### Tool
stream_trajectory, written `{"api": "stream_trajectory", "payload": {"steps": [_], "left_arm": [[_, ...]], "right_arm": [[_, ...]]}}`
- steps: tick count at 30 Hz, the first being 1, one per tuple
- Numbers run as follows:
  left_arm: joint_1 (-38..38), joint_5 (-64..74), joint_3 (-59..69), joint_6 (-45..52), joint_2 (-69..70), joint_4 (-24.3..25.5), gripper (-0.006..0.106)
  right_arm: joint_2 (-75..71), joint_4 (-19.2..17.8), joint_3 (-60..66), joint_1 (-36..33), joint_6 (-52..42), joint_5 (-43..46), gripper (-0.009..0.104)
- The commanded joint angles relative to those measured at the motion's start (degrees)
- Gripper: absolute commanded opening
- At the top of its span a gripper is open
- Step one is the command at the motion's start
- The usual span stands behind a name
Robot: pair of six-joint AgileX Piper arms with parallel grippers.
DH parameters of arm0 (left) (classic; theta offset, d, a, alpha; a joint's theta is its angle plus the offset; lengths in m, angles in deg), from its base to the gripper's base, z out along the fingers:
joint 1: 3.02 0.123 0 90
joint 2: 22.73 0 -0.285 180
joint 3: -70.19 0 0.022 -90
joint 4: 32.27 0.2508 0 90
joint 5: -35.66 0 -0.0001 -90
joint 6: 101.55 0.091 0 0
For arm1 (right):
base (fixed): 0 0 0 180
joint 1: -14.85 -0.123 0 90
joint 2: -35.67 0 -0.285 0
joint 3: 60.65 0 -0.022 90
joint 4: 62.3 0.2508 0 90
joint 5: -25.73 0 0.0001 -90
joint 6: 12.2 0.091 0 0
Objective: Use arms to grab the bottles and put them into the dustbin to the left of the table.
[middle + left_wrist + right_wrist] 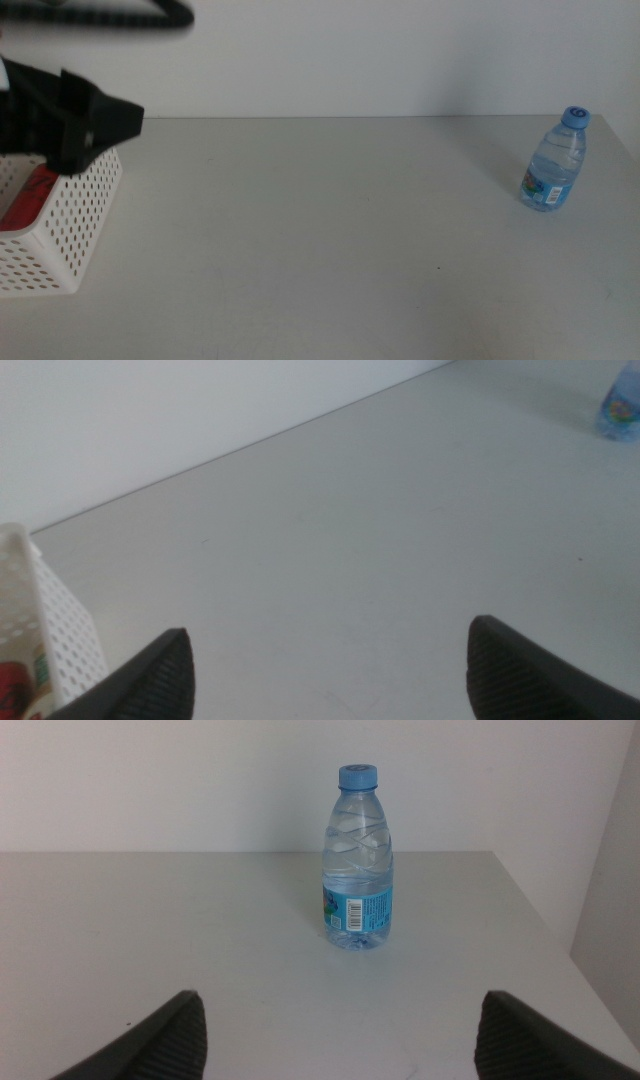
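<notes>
One bottle (553, 163) is left standing upright at the far right of the surface (330, 230), well apart from the bin (70, 225) at the left edge. Something red lies inside the bin already, with a scrap of label showing in the left wrist view.

The left tool (95, 120) hangs over the bin, jaws spread wide with nothing between them. The right tool (340, 1035) is out of the middle view; its own camera shows it released too, jaws parted and lined up on the bottle, which stands straight ahead of it.

As I see it, the step now is the right arm's approach. It would do well to come in level, keep the bottle centred between the jaws and close on the body below the ridged shoulder; a light, clear bottle like this may tip if one jaw touches first.

The label (357, 907) is blue with a white barcode panel; no brand is readable. The cap (358, 775) is blue.
</notes>
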Motion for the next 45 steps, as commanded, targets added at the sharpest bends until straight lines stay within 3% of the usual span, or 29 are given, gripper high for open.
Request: {"api": "stream_trajectory", "payload": {"steps": [1,6,14,25,30,39,45], "left_arm": [[-4.11,-11.26,6.75,-0.22,6.74,-1.46,0.093],[-9.18,-13.31,18.47,-4.52,18.09,1.31,0.093],[-14.58,-9.39,21.82,-13.35,27.34,10.7,0.093],[-15.69,-10.32,21.82,-13.52,27.01,10.37,0.093],[-15.69,-10.39,21.82,-13.52,27.01,10.38,0.093],[-15.69,-10.33,21.82,-13.52,27.01,10.38,0.093],[-15.69,-10.33,21.82,-13.52,27.01,10.38,0.093]], "right_arm": [[-1.23,-0.46,-0.54,0.3,-0.64,4.67,0.094],[-1.23,-0.46,-0.54,0.3,-0.64,4.67,0.094],[-1.23,-0.46,-0.54,0.3,-0.64,4.67,0.094],[-1.18,0.0,-0.54,0.3,0.4,7.66,0.094],[6.5,0.88,-0.58,0.3,0.52,9.7,0.094],[36.86,1.37,-0.87,0.3,1.94,38.54,0.094],[55.42,5.03,-0.87,0.3,1.74,57.9,0.094]]}}
